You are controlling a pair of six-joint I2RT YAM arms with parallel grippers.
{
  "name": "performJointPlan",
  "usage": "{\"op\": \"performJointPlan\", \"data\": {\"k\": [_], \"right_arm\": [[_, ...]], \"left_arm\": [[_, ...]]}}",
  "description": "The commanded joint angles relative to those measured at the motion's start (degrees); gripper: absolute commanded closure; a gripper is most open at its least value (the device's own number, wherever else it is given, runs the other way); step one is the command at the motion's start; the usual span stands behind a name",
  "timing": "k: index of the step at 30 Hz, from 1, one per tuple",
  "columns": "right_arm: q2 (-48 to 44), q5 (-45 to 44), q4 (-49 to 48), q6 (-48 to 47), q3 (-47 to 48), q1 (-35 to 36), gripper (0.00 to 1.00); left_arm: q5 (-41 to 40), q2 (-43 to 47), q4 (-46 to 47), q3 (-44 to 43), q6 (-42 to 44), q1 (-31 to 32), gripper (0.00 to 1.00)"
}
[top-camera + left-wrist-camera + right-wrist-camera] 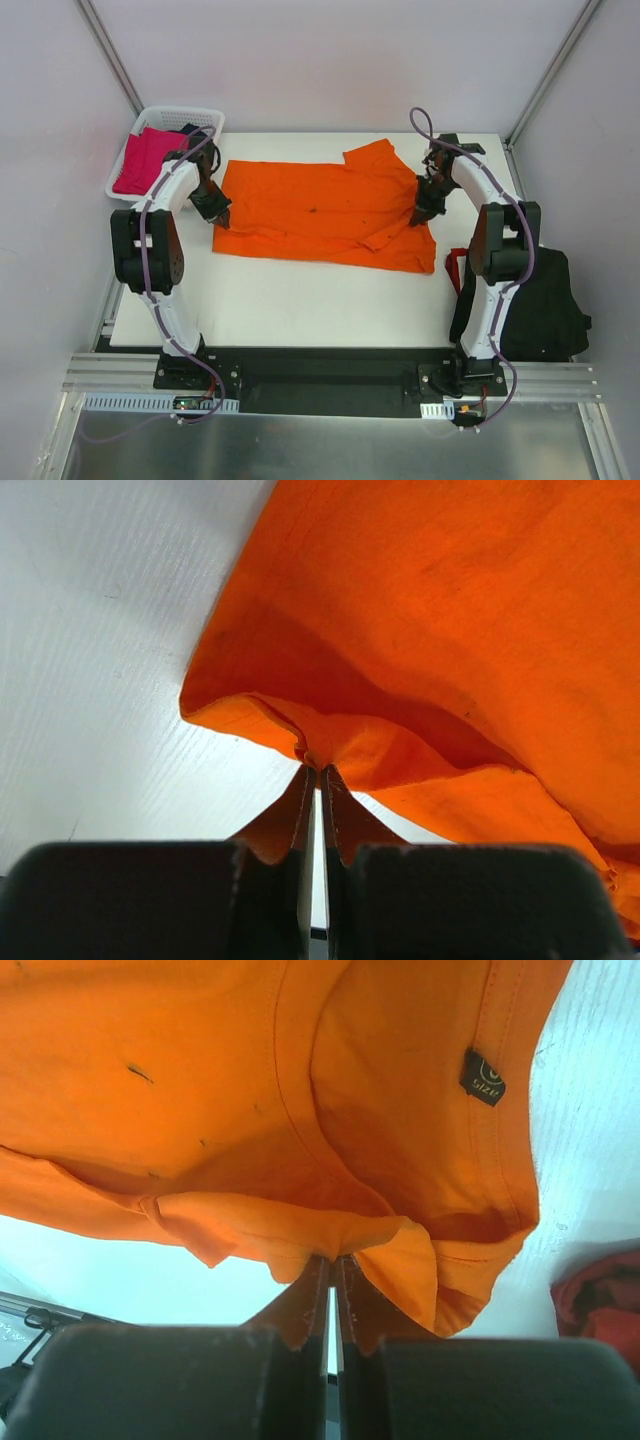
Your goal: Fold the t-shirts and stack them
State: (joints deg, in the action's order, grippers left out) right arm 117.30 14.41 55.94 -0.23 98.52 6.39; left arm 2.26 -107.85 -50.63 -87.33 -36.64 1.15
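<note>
Looking down from the top camera, I see the white table [300, 300] with the orange t-shirt [320, 210] spread wide over its far half between the two arms, one sleeve pointing away from me. Its underside and any folded-under layers are hidden from above.

Over the table's near right corner lies a heap of black t-shirts [545, 310]. The right arm covers its left part, so I cannot tell how many there are.

At the far left corner sits the lattice basket [175, 112], holding the magenta t-shirt [140, 160]. A dark item [195, 130] beside it is half behind the left arm and I cannot make it out.

The left gripper [222, 218] is at the shirt's left edge and the right gripper [418, 215] at its right edge. From above the fingertips are too small to judge.

The wrist cameras settle it. The left pair is pressed together on a pinch of orange hem, which bunches into a raised fold above the table. The right pair is likewise clamped on a gathered orange edge.

Only the right wrist view shows the collar's black size label [482, 1077]; it also shows a few dark specks on the cloth, and red cloth [600, 1295] cut off at the frame's edge.
</note>
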Motion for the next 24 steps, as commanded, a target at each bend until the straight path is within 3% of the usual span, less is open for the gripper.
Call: {"op": "performJointPlan", "data": {"k": [1,24], "right_arm": [[0.83,0.88,0.84,0.05,3.69,-0.77,0.99],[5.40,1.67,1.98,0.05,9.41,-1.82,0.99]], "left_arm": [[-1.73,-0.95,-2.37,-3.63,-0.36,0.08,1.00],[-2.00,-5.08,-5.62,-9.17,-0.10,0.08,1.00]]}}
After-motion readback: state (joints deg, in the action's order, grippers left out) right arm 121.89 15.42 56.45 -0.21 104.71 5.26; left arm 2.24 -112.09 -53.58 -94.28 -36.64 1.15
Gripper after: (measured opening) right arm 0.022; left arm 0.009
